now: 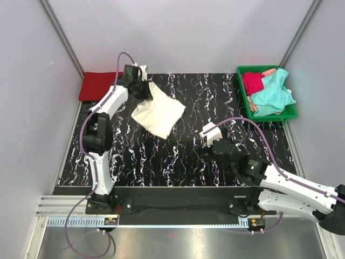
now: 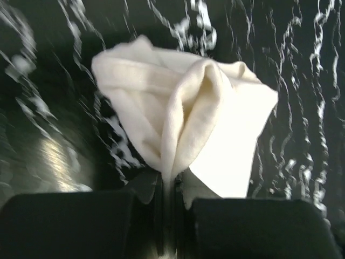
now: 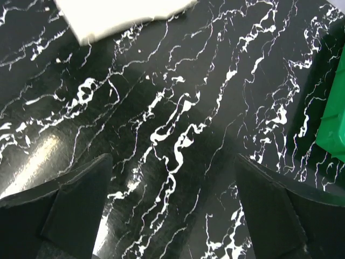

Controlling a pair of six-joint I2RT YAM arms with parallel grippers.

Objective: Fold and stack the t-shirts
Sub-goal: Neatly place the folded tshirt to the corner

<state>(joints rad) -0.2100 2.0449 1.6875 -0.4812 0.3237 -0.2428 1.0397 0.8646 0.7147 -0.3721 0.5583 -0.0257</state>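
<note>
The folded cream-white t-shirt (image 1: 160, 114) lies on the black marbled table, left of centre. My left gripper (image 1: 142, 89) is shut on its far left edge, and the left wrist view shows the cloth (image 2: 183, 108) bunched up into the closed left gripper (image 2: 171, 186). A red t-shirt (image 1: 97, 85) lies folded at the table's far left edge. The crimson t-shirt (image 1: 252, 82) and the teal t-shirt (image 1: 273, 95) sit crumpled in the green tray (image 1: 241, 93). My right gripper (image 1: 207, 135) hangs open over bare table, holding nothing (image 3: 172, 178). An edge of the cream shirt (image 3: 118, 13) shows ahead of it.
The green tray stands at the back right corner; its corner (image 3: 334, 124) shows at the right of the right wrist view. A pinkish cloth (image 1: 269, 72) also lies in it. Grey walls close in the table at the back and both sides.
</note>
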